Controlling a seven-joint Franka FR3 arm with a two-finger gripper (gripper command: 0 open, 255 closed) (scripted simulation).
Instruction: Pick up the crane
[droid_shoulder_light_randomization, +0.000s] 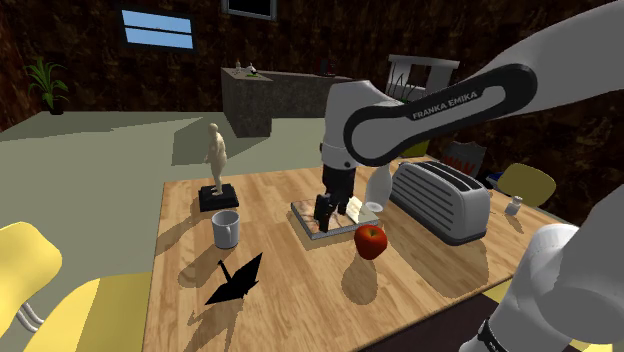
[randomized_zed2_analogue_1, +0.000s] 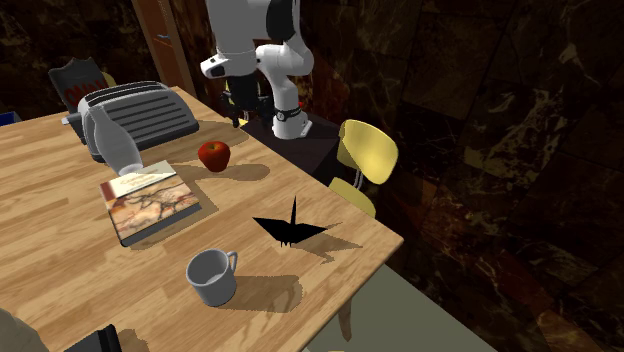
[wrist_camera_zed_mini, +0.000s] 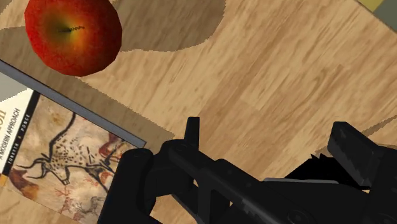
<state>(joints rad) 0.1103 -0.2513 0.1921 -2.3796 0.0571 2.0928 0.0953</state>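
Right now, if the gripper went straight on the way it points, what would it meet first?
Likely the bare tabletop: the open gripper points at wood beside the book, not at the crane.

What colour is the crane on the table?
The crane is all black, clearest in the second exterior view.

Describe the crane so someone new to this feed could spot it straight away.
Start at the wooden table and find the grey mug standing alone. Beside the mug, towards the table edge by the yellow chair, sits the crane. It is the only all-black, sharp-winged folded bird; its neighbours are a rounded mug and a red apple.
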